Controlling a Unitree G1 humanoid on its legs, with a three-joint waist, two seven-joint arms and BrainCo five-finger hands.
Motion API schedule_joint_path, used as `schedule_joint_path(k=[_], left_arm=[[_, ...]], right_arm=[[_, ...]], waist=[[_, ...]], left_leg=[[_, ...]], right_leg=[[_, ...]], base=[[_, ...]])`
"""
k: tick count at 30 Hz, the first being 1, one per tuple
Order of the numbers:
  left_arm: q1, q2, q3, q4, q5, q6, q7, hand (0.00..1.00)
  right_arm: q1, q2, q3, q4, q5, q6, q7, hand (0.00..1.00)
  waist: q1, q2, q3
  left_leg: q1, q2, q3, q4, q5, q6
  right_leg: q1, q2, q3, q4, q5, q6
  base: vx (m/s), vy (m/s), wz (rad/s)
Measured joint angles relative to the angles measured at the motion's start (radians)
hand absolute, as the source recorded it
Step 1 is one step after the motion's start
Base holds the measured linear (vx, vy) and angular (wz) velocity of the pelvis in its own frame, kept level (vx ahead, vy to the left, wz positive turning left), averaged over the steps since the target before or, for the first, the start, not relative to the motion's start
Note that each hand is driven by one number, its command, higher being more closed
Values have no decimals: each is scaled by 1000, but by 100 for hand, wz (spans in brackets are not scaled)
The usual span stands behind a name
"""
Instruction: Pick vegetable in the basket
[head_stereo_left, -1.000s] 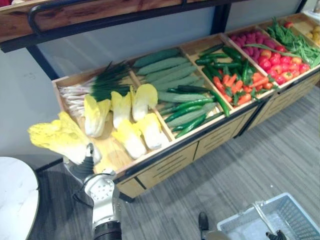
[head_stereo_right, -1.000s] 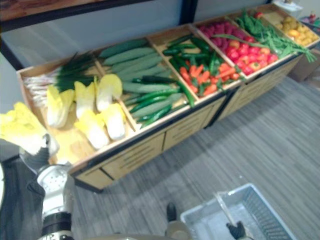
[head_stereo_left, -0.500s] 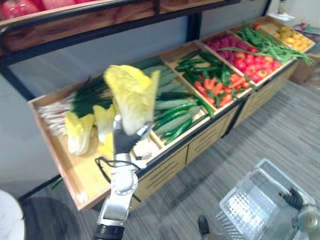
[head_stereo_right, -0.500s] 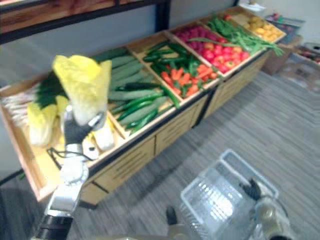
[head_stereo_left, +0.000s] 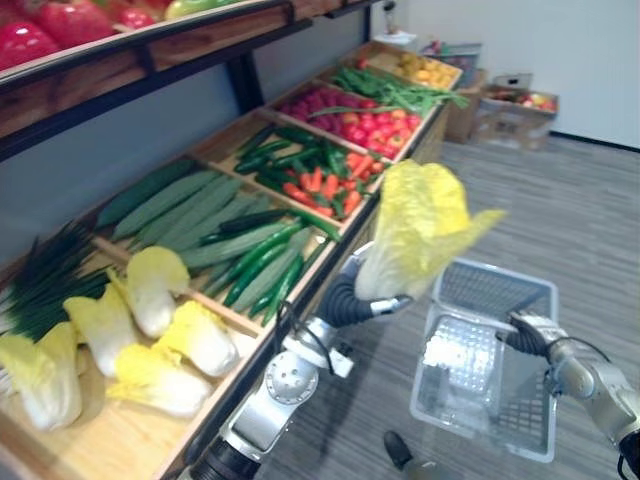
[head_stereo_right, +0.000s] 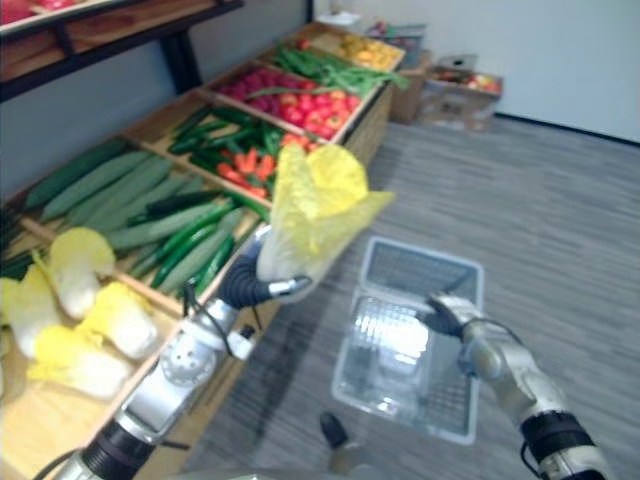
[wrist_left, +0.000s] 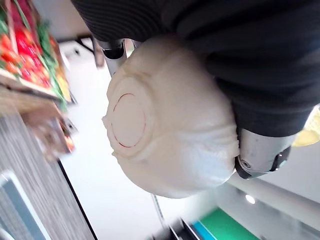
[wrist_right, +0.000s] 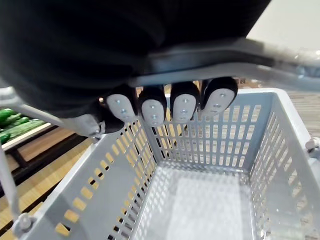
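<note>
My left hand (head_stereo_left: 362, 296) is shut on the white base of a yellow napa cabbage (head_stereo_left: 417, 224) and holds it upright in the air, just off the shelf's front edge and beside the basket's far left corner. In the left wrist view the cabbage's pale cut base (wrist_left: 165, 130) sits against the palm. A grey plastic basket (head_stereo_left: 470, 432) hangs low over the floor with nothing in it. My right hand (head_stereo_left: 530, 335) is shut on the basket's handle (wrist_right: 210, 62), the fingers (wrist_right: 170, 107) curled round it above the basket's slotted wall (wrist_right: 125, 165).
A long wooden produce shelf (head_stereo_left: 250, 385) runs along the left: more napa cabbages (head_stereo_left: 150, 330), cucumbers (head_stereo_left: 200, 215), peppers and carrots (head_stereo_left: 310, 175), tomatoes (head_stereo_left: 360, 120). Boxes (head_stereo_left: 515, 100) stand on the grey floor at the far end. An upper shelf (head_stereo_left: 150, 40) overhangs.
The camera has swung to the right. My left hand has carried the cabbage from over the shelf out to the basket's side. The basket in my right hand now shows more fully.
</note>
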Motion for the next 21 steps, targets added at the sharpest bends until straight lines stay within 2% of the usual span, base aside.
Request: schedule_joint_path(k=[3, 5, 8, 12, 18, 21], left_arm=[[-44, 39, -78, -11, -47, -3, -61, 100], [-74, 85, -142, -19, -117, -4, -115, 100], [-113, 126, -205, -23, -183, -18, -172, 100], [-161, 173, -299, -45, -236, -24, -228, 100], [-204, 227, -408, -73, -312, -41, -298, 100], [-222, 232, -478, -73, -312, -41, -328, 100]], right_arm=[[-35, -37, 83, -58, 0, -13, 11, 100], [-85, -77, 168, -92, 0, -29, 30, 100], [-115, -108, 193, -124, 0, -41, 34, 100], [-188, -184, 260, -159, 1, -68, 35, 100], [-212, -207, 286, -159, 0, -80, 47, 100], [-216, -207, 298, -160, 0, -90, 47, 100]], waist=[[-1, 3, 6], [-1, 7, 10], [-1, 11, 12], [-2, 14, 15], [-3, 14, 17], [-3, 14, 20]], left_leg=[[6, 35, 46, 63, -27, -16], [12, 61, 80, 103, -40, -27], [15, 85, 103, 139, -53, -33], [13, 102, 133, 171, -62, -38], [13, 113, 141, 188, -67, -40], [10, 113, 146, 188, -67, -40]], right_leg=[[-14, 32, 32, 21, 0, 0], [-22, 55, 47, 37, 0, 0], [-24, 71, 61, 38, 0, 0], [-41, 84, 72, 52, 0, -1], [-42, 89, 74, 55, 0, -1], [-48, 90, 76, 56, 0, -1]], base=[[-4, -14, -40], [2, -7, -35], [-7, -33, -19], [-4, -27, -13], [2, -4, -1], [5, -3, -1]])
